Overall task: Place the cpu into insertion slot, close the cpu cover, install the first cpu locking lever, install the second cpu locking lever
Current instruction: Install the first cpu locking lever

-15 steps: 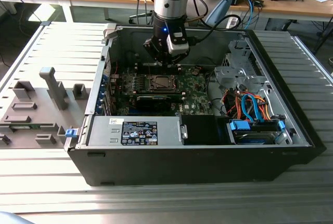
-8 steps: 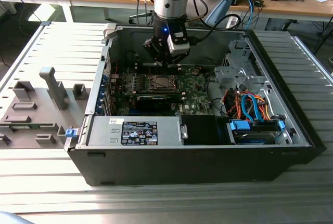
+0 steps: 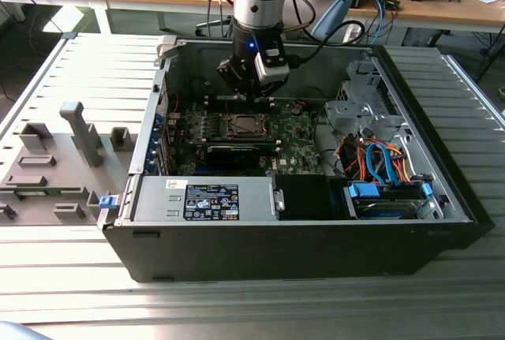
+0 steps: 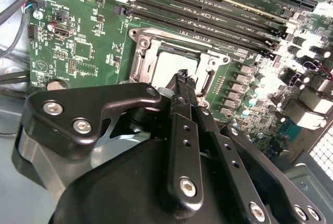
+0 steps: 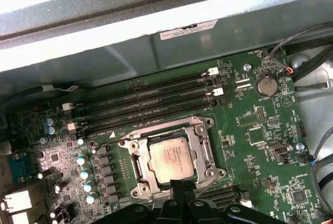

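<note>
**CPU seated, cover down, gripper above the socket**

The cpu point(image 5: 170, 157) lies flat in the insertion slot point(image 5: 136, 168) on the green motherboard point(image 5: 260, 130), framed by the cpu cover point(image 5: 204, 148), which lies closed around it (its window shows the chip's silver top). The gripper point(image 4: 183, 76) hovers just above the socket's edge, its jaws pressed together and pinching nothing. In the exterior view the arm point(image 3: 258, 1) reaches down into the open computer case point(image 3: 316, 245).
</note>
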You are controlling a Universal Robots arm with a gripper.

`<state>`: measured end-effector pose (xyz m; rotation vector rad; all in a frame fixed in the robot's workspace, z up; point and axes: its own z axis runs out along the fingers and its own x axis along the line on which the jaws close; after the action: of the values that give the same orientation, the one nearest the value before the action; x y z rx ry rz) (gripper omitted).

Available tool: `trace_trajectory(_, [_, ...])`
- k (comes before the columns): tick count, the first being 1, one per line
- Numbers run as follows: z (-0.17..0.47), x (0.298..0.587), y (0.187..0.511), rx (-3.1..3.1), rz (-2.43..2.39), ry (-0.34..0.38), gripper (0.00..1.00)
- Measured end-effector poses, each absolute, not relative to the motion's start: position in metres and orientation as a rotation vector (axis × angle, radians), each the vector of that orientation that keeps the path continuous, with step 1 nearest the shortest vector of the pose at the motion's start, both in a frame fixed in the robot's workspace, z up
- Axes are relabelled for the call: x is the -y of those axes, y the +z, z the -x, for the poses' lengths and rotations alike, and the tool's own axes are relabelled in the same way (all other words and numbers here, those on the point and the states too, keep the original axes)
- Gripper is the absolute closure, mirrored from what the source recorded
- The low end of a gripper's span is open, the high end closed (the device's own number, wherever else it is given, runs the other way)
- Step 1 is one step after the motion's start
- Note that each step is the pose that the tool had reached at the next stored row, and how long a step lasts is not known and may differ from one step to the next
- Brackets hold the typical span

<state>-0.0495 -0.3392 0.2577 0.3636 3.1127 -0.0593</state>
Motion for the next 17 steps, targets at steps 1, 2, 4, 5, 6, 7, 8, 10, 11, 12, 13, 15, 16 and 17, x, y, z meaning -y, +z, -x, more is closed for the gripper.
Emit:
trace_trajectory(1, [0.0494, 0.3392, 0.2576, -3.114, -0.354, -0.059, 0.89])
trace_trajectory(2, [0.0495, 0.3392, 0.2577, -3.114, -0.349, -0.059, 0.89])
trace_trajectory(4, [0.0495, 0.3392, 0.2577, -3.115, -0.337, -0.059, 0.89])
trace_trajectory(5, [0.0495, 0.3392, 0.2577, -3.12, -0.301, -0.045, 0.89])
trace_trajectory(6, [0.0495, 0.3392, 0.2577, -3.122, -0.285, -0.036, 0.89])
trace_trajectory(7, [0.0494, 0.3392, 0.2576, -3.123, -0.27, -0.036, 0.89])
trace_trajectory(8, [0.0495, 0.3392, 0.2577, -3.125, -0.239, -0.036, 0.89])
trace_trajectory(10, [0.0495, 0.3392, 0.2577, -3.129, -0.176, -0.03, 0.89])
trace_trajectory(11, [0.0495, 0.3392, 0.2576, -3.13, -0.157, -0.026, 0.89])
trace_trajectory(12, [0.0495, 0.3392, 0.2577, -3.132, -0.125, -0.024, 0.89])
trace_trajectory(13, [0.0495, 0.3392, 0.2577, -3.132, -0.106, -0.023, 0.89])
trace_trajectory(15, [0.0495, 0.3392, 0.2576, -3.133, -0.086, -0.022, 0.89])
trace_trajectory(16, [0.0495, 0.3392, 0.2577, -3.133, -0.07, -0.022, 0.89])
trace_trajectory(17, [0.0495, 0.3392, 0.2577, -3.134, -0.058, -0.022, 0.89])
